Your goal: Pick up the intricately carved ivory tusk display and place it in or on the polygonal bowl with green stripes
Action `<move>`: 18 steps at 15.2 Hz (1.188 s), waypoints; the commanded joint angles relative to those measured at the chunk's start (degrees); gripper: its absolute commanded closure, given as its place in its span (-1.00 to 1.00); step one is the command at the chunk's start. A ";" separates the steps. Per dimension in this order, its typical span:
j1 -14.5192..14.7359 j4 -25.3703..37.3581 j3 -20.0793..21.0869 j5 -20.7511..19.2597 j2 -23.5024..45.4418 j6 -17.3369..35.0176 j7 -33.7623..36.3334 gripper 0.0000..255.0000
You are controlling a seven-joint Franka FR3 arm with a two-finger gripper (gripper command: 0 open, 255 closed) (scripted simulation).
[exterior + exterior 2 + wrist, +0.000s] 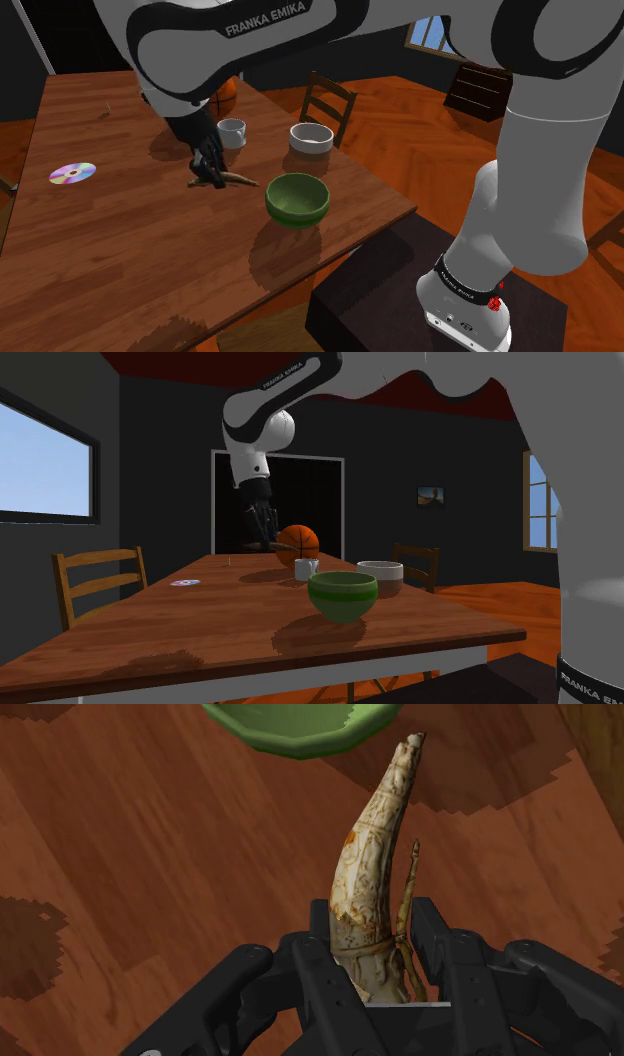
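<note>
Wooden table (120, 240) | jaws clamped on tusk (375, 874) base | tip toward green bowl (290, 729)

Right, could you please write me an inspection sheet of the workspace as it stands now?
Surface: wooden table, brown planks.
Job's things: carved tusk, clasped at its thick end, tip pointing toward the green bowl; the bowl stands upright, nothing seen inside.
Clutter: disc, white mug, pale bowl, basketball.
Claw: claw shut on the carved tusk, well above the table; the tusk is lifted.
Cables: nothing seen.
Surroundings: wooden chair, window, black area through a doorway.
</note>
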 commanded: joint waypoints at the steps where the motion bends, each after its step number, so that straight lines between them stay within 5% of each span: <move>1: -0.02 1.42 -0.02 0.05 -0.07 -1.48 -0.32 1.00; 14: -6.70 -28.99 -5.04 1.62 -25.82 5.24 -11.56 1.00; 18: -6.82 -31.24 -5.25 1.42 -25.75 7.58 -11.48 1.00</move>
